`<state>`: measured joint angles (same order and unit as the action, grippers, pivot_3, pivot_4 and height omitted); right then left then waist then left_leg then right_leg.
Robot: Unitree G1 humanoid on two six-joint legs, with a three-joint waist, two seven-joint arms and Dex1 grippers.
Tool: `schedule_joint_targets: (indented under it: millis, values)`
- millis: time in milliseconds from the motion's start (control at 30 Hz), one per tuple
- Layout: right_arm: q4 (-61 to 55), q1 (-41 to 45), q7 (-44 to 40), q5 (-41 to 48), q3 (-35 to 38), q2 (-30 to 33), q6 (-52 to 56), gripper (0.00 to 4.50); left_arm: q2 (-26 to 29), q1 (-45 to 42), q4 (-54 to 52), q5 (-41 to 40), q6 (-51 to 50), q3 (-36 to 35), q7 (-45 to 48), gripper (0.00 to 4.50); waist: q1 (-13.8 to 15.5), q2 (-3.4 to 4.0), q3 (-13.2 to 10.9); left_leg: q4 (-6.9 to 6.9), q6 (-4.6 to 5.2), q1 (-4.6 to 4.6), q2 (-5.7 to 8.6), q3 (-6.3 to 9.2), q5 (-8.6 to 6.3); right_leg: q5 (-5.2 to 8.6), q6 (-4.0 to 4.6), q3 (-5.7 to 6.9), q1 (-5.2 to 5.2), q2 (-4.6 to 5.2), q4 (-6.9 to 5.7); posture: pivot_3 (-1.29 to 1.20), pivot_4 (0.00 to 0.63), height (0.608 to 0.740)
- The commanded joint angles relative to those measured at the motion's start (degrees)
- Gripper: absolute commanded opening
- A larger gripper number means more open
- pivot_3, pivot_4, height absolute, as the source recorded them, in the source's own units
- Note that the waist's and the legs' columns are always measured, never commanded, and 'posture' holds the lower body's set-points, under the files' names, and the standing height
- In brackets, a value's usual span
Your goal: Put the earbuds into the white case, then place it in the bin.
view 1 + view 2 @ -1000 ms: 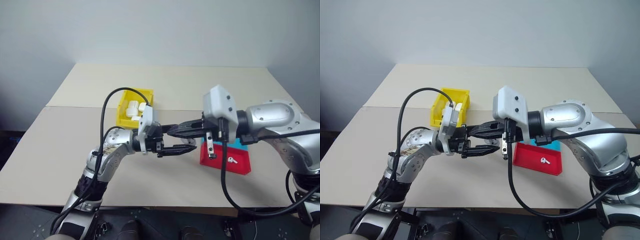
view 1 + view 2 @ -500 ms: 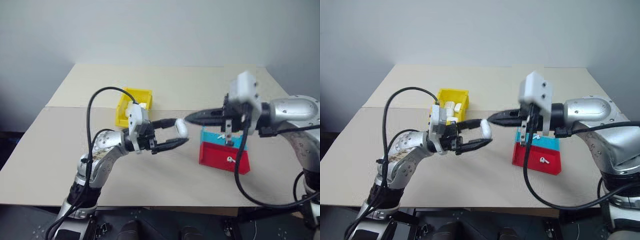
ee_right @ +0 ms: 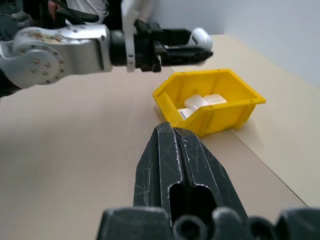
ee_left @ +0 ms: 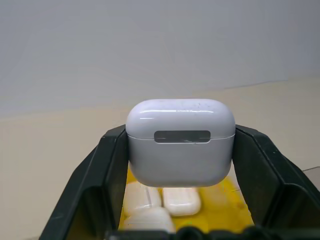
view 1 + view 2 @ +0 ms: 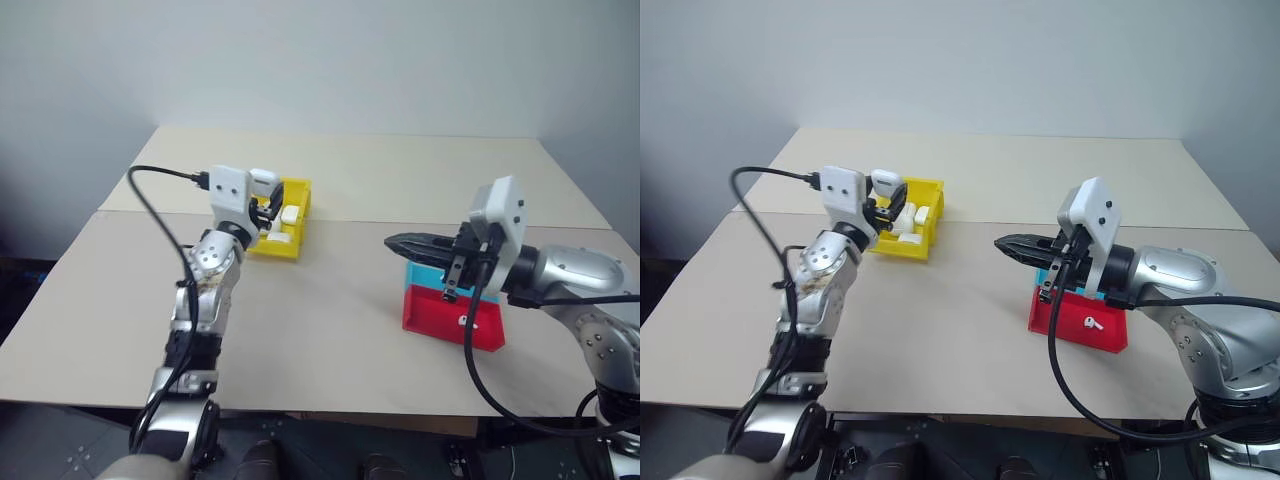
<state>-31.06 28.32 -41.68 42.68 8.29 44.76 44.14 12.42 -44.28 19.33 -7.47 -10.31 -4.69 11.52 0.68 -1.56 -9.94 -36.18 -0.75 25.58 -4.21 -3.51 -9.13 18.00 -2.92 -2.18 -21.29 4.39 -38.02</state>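
- Pale beige bench of two matte slabs butted together, seam running side to side under the bin; wide bare surface between the two arms and along the near edge.
- Plain light wall close behind the far edge; dark floor past the left and near edges.
- Left end effector raised over the near end of the bin, black fingers clamped on the white case, one on each side.
- Held clear of the bench, above the bin's open top, lid closed; glossy rounded white plastic with a grey oblong patch on the face toward the wrist camera.
- Bright yellow hard plastic, open-topped, rectangular, sloped front wall; several other white cases lying inside.
- Right end effector closed and empty, black scuffed fingers pressed together, hanging level above the bench, well apart from the bin.
- Red tray near the right edge, shallow glossy plastic, with a teal tray touching its far side.
- One earbud lying in the red tray, tiny, white, short-stemmed.
- No readable brand, label or writing anywhere.
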Motion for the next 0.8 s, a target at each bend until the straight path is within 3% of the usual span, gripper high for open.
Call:
schedule_joint_targets:
  millis: [33,167,267,400,533,667,800]
  values:
    - [-2.35,0.02,0.86,1.08,1.80,0.23,-0.35,0.00,-0.31,-4.74,8.92,2.68,5.10,0.96,-0.71,3.15,0.00,-0.01,-0.01,0.01,0.00,0.01,0.01,0.00,0.00,0.00,0.00,0.00,0.00,0.00,0.02,0.00,0.150,0.740]
    - [-3.17,-0.71,1.56,1.66,2.14,0.29,-0.28,0.00,0.17,-7.12,15.10,4.17,8.61,1.55,-0.22,4.43,0.00,-0.01,-0.01,0.09,0.00,0.05,0.03,0.00,0.00,0.00,0.00,0.01,-0.04,0.01,0.06,0.00,0.150,0.740]
    - [-3.74,-1.35,2.20,2.08,2.30,0.08,-0.33,0.00,0.45,-6.56,13.58,3.13,10.59,0.38,0.31,4.49,-0.08,-0.01,-0.01,0.14,-0.01,0.05,0.03,-0.02,0.00,0.00,0.00,0.00,-0.06,0.02,0.08,0.00,0.150,0.740]
    - [-4.18,-2.67,2.32,2.32,1.72,-0.66,-1.27,0.00,4.52,2.14,-5.47,-2.70,2.48,-0.90,7.73,4.49,-0.65,0.00,0.00,0.18,-0.03,0.04,0.02,-0.06,0.01,0.00,0.00,-0.06,-0.09,0.02,0.06,0.00,0.150,0.740]
    - [-4.06,-4.92,0.94,0.52,0.52,-1.45,-3.77,0.00,12.39,12.82,-24.77,-8.01,-9.69,-1.52,14.34,4.49,-1.18,0.00,0.00,0.22,-0.09,-0.03,-0.04,-0.06,0.05,0.00,0.00,-0.06,-0.07,0.01,0.00,0.00,0.150,0.740]
    - [-2.87,-7.33,-2.55,-1.59,-1.83,-1.62,-7.06,0.00,22.14,27.06,-46.48,-18.29,-22.30,-9.14,19.26,4.49,-1.75,-0.02,0.00,0.20,-0.09,-0.04,-0.08,-0.07,0.04,0.00,0.00,-0.08,-0.06,0.01,0.00,0.00,0.150,0.740]
    - [-1.80,-8.57,-5.22,-3.22,-2.57,-1.16,-9.21,0.00,26.11,33.63,-56.50,-23.65,-28.70,-14.81,18.61,4.49,-1.14,-0.02,0.00,0.14,-0.09,-0.11,-0.10,0.02,0.06,0.01,0.02,0.06,0.02,0.00,-0.05,0.00,0.150,0.740]
